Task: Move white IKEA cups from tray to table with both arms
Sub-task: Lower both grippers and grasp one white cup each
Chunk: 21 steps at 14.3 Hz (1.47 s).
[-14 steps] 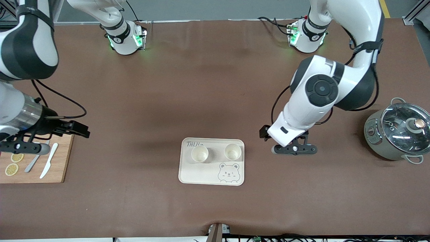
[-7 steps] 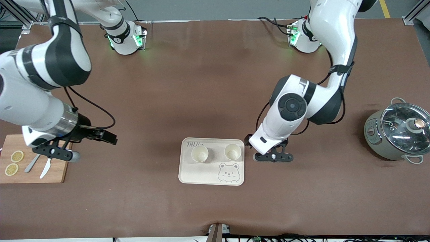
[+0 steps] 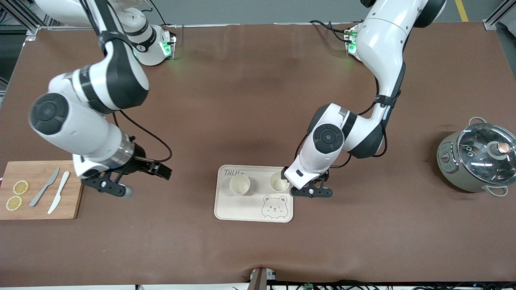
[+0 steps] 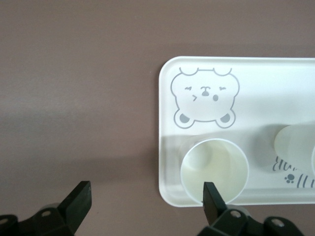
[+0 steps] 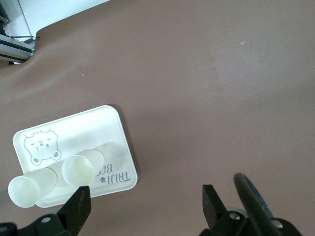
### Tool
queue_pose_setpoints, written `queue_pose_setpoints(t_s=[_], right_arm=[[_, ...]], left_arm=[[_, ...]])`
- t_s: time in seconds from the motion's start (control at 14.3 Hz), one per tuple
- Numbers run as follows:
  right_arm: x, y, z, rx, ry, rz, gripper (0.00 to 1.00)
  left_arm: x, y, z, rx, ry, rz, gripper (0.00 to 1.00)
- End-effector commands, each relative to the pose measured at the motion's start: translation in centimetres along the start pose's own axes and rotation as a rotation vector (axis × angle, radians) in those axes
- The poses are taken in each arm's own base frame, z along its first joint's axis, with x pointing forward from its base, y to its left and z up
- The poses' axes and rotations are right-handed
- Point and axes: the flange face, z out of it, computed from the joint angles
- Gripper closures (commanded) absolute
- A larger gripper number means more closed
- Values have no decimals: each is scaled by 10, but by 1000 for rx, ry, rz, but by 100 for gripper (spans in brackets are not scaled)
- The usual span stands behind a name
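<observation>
Two white cups stand upright on the cream bear-printed tray (image 3: 242, 207). One cup (image 3: 240, 184) is toward the right arm's end, the other cup (image 3: 279, 182) toward the left arm's end. My left gripper (image 3: 311, 192) is open and empty, low over the tray's edge beside the second cup. In the left wrist view the left gripper (image 4: 146, 201) spans the tray's (image 4: 275, 83) corner, one fingertip (image 4: 211, 196) over that cup's (image 4: 214, 169) rim. My right gripper (image 3: 107, 186) is open and empty over bare table between board and tray. The right wrist view shows the right gripper (image 5: 145, 206), the tray (image 5: 88, 128) and both cups (image 5: 78, 169) (image 5: 24, 189).
A wooden cutting board (image 3: 40, 209) lies at the right arm's end with two lemon slices (image 3: 20, 187), a grey knife (image 3: 44, 192) and a white knife (image 3: 59, 197). A grey pot with a glass lid (image 3: 479, 157) stands at the left arm's end.
Both arms have swung in toward the tray. The left gripper has reached the tray's edge by a cup. The right gripper has come off the cutting board toward the tray.
</observation>
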Motion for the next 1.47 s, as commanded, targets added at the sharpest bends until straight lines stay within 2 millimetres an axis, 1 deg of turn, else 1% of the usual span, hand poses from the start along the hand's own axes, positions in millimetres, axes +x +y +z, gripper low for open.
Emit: queue_pose_setpoints(t_s=[0.0, 0.14, 0.21, 0.28, 0.35, 0.49, 0.56, 0.63, 0.77, 0.91, 1.05, 1.19, 1.33, 1.4], right_arm=[[-5, -19, 13, 16, 11, 36, 0], [-10, -35, 32, 24, 25, 36, 0], [-14, -45, 42, 28, 30, 37, 0], [-19, -56, 54, 29, 39, 23, 0], [-24, -66, 66, 31, 46, 8, 0], [-24, -72, 89, 36, 51, 7, 0], [-28, -79, 100, 39, 55, 6, 0], [-32, -86, 114, 40, 62, 10, 0], [-37, -91, 137, 28, 53, 2, 0], [-40, -93, 151, 15, 40, -5, 0], [-40, -91, 160, 7, 30, -5, 0], [-41, -91, 169, 1, 19, 0, 0], [-53, -101, 180, -5, 14, -16, 0], [-53, -103, 187, 0, 22, -17, 0]], left_arm=[[1, 10, 4, -5, 31, -15, 0], [2, 10, 11, -7, 36, -14, 0], [1, 11, 17, 0, 41, -6, 0], [2, 11, 19, 2, 51, -5, 0], [-1, 16, 23, 1, 53, -9, 0], [-3, 22, 33, -5, 76, -14, 0], [-5, 26, 44, -11, 89, -20, 0], [-5, 30, 49, -17, 112, -21, 0], [-6, 29, 60, 3, 126, -22, 0], [-6, 29, 66, -2, 137, -23, 0], [-6, 29, 72, -5, 141, -22, 0], [-6, 28, 72, -5, 141, -23, 0], [-8, 27, 75, 0, 135, -21, 0], [-8, 27, 73, -3, 135, -30, 4]])
